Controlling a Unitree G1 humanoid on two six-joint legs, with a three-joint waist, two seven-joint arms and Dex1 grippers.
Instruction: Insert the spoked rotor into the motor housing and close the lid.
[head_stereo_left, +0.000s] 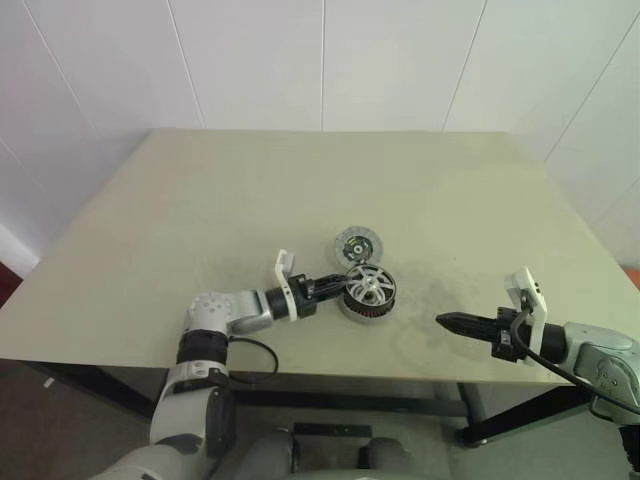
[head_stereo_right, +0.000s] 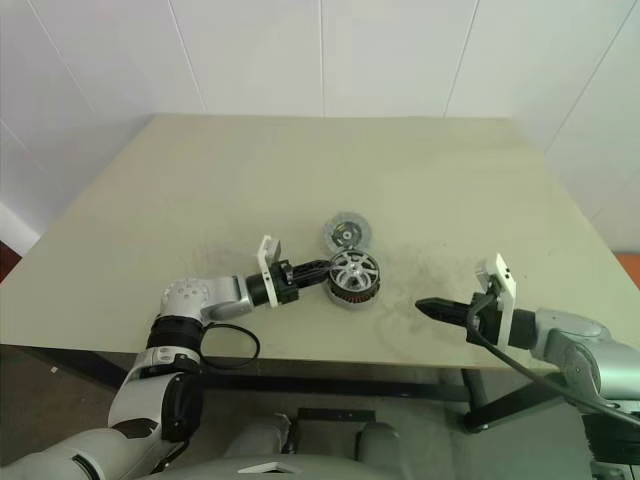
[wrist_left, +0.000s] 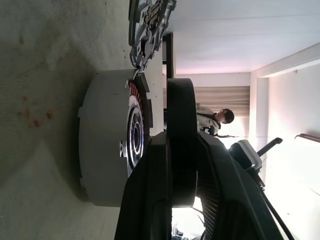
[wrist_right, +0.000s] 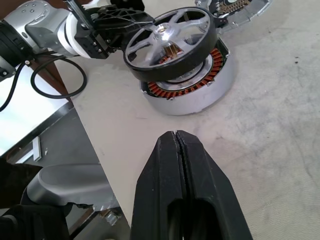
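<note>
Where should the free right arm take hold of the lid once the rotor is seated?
Probably by its thin outer edge, coming from above with jaws across its width: the lid lies flat on the table, right behind the motor housing. The near edge is crowded by the housing and the spoked rotor in the left gripper, so the far and right sides look freest.

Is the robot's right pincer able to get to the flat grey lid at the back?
Probably not straight away. The right pincer sits shut, off to one side, and the motor housing, with the spoked rotor held over it by the left pincer, stands before the lid.
</note>
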